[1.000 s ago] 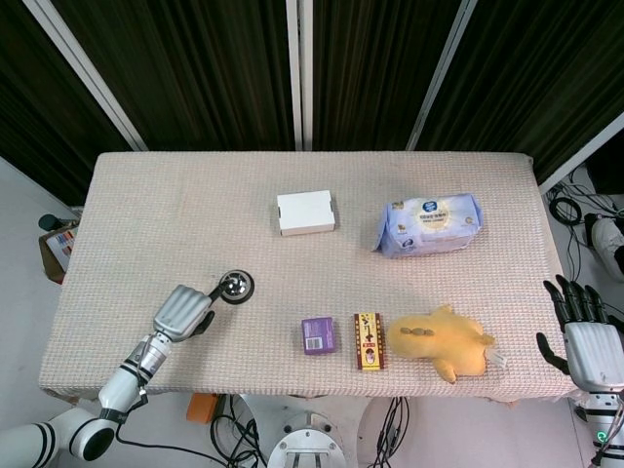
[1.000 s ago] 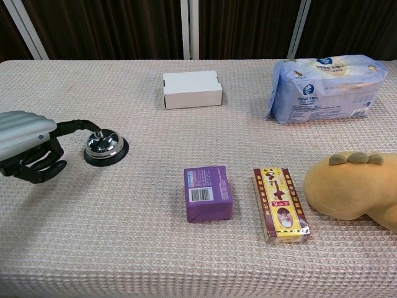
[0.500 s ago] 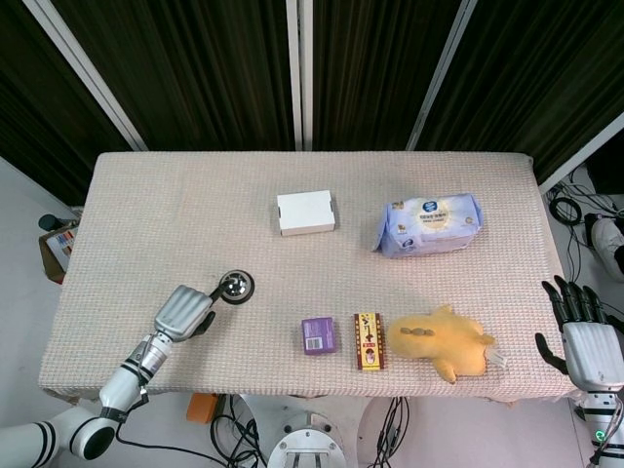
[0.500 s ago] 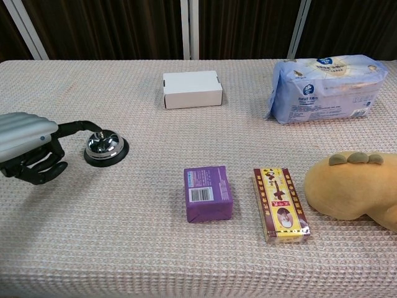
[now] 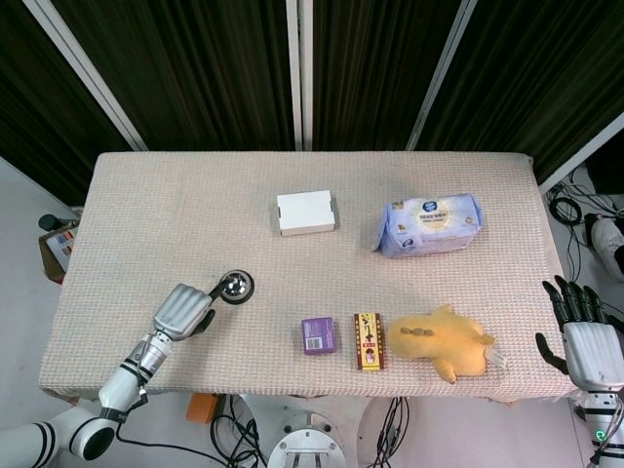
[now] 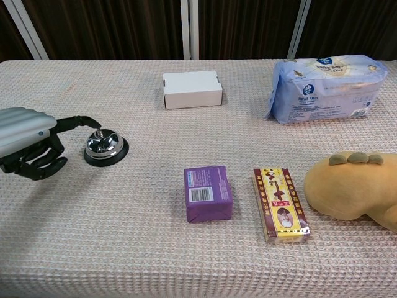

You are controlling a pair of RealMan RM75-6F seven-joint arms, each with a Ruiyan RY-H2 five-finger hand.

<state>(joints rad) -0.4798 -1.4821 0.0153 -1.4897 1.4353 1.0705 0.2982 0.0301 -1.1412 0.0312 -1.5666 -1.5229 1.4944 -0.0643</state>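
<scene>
At the far left, the left hand [image 6: 28,139] rests low on the table [image 5: 175,210], which is covered in a beige waffle-weave cloth. One finger reaches out over the top of the silver call bell [image 6: 105,146] and seems to touch its button; the other fingers are curled under, holding nothing. The bell stands on the near left part of the cloth. Farther back sits a white box [image 6: 192,89]. Near the front edge lie a purple packet [image 6: 207,193], a red and yellow box [image 6: 280,203] and a yellow plush toy [image 6: 350,189]; a blue wipes pack [image 6: 324,87] lies behind them. Dark slatted panels with pale posts back the table. The right hand [image 5: 585,336] hangs off the table's right edge, fingers spread, empty.
</scene>
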